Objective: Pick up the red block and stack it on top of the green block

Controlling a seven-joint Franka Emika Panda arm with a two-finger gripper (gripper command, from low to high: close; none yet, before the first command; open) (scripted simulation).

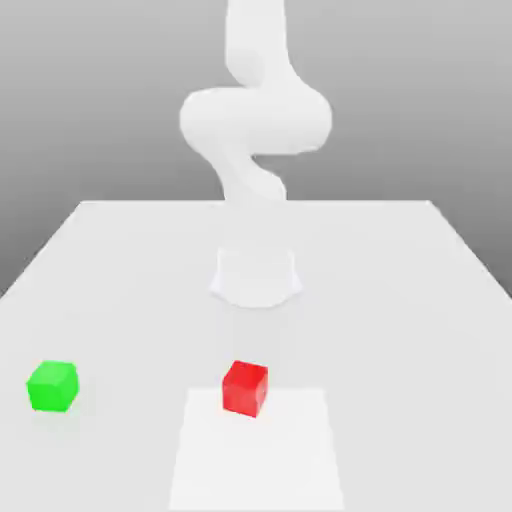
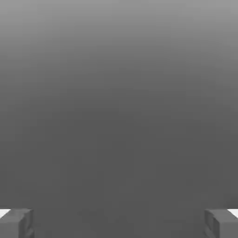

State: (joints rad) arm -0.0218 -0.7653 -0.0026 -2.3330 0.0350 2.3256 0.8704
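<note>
Your pincer (image 2: 119, 223) is spread wide, gripping nothing. Red block (image 1: 245, 388) and green block (image 1: 52, 386) sit well apart on the table (image 1: 400, 300), neither between its fingers.

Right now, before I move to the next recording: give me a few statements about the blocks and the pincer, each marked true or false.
1. The red block rests on the table. True.
2. The green block is stacked on the red block. False: they sit apart, green toward the exterior view's left.
3. The pincer holds the red block. False: its fingers are spread wide, nothing between.
4. Both blocks look similar in size. True.
</note>
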